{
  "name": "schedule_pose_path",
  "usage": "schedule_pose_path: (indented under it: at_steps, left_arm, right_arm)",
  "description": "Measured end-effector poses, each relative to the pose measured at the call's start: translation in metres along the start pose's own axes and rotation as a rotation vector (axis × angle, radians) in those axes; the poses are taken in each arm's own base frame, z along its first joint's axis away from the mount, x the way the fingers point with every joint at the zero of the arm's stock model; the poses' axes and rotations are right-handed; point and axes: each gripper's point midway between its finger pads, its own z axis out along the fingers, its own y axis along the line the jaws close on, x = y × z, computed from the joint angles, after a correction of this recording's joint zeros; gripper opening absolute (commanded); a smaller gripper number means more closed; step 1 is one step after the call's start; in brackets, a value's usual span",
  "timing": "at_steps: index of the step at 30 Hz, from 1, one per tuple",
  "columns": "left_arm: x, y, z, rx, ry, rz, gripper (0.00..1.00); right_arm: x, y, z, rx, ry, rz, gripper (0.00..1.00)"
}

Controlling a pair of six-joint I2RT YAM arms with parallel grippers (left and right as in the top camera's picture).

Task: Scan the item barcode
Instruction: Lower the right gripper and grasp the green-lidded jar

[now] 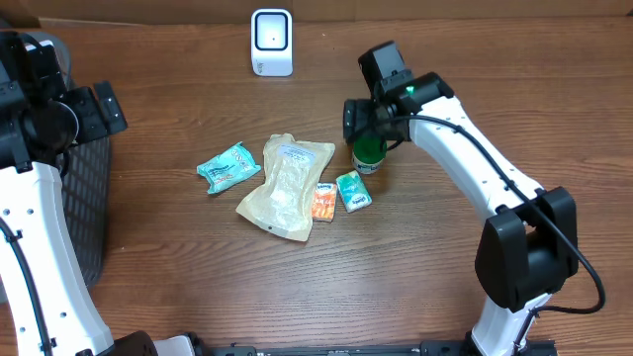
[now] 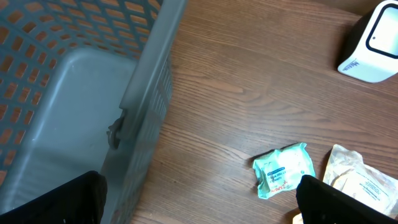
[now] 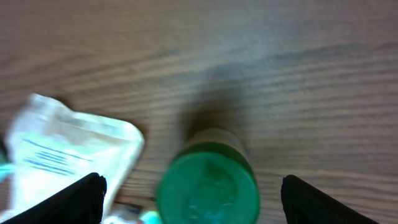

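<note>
Overhead, the left pincer (image 1: 103, 109) hangs wide open and empty above the grey plastic mesh basket (image 1: 91, 203). Right of a pale beige pouch (image 1: 285, 186) on the brown wooden table (image 1: 178, 89), the green-capped small bottle (image 1: 369, 154) stands between the right pincer's (image 3: 194, 198) widely spread fingers, untouched.

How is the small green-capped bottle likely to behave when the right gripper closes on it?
The green-capped bottle stands upright and narrow, so an off-centre touch could probably tip it. Its round cap suggests it would roll once down. It looks rigid, likely firmer to grip than the soft pouch beside it.
</note>
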Motion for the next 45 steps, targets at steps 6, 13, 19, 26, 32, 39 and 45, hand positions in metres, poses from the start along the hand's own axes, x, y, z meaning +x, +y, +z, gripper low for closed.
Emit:
schedule_pose_path:
  at_steps: [6, 13, 19, 26, 32, 39, 45]
  left_arm:
    - [0.000, 0.000, 0.000, 0.000, 0.000, 0.000, 0.99]
    - [0.000, 0.000, 0.000, 0.000, 0.000, 0.000, 1.00]
    - [0.000, 0.000, 0.000, 0.000, 0.000, 0.000, 1.00]
    - [0.000, 0.000, 0.000, 0.000, 0.000, 0.000, 1.00]
    - [0.000, 0.000, 0.000, 0.000, 0.000, 0.000, 1.00]
    - [0.000, 0.000, 0.000, 0.000, 0.000, 0.000, 0.99]
    - [0.000, 0.000, 0.000, 0.000, 0.000, 0.000, 1.00]
  right_arm:
    - [0.001, -0.003, 0.006, 0.010, -0.006, -0.098, 0.88]
    - [0.017, -0.001, 0.018, -0.021, 0.036, -0.198, 0.88]
    - [0.028, -0.005, 0.030, -0.019, 0.050, -0.219, 0.81]
    - [0.026, -0.011, 0.040, -0.018, 0.025, -0.213, 0.79]
    - [0.027, -0.012, 0.047, -0.024, 0.010, -0.210, 0.70]
    - [0.025, -0.011, 0.047, -0.027, 0.003, -0.211, 0.57]
    - [0.034, -0.006, 0.040, -0.064, 0.064, -0.208, 0.53]
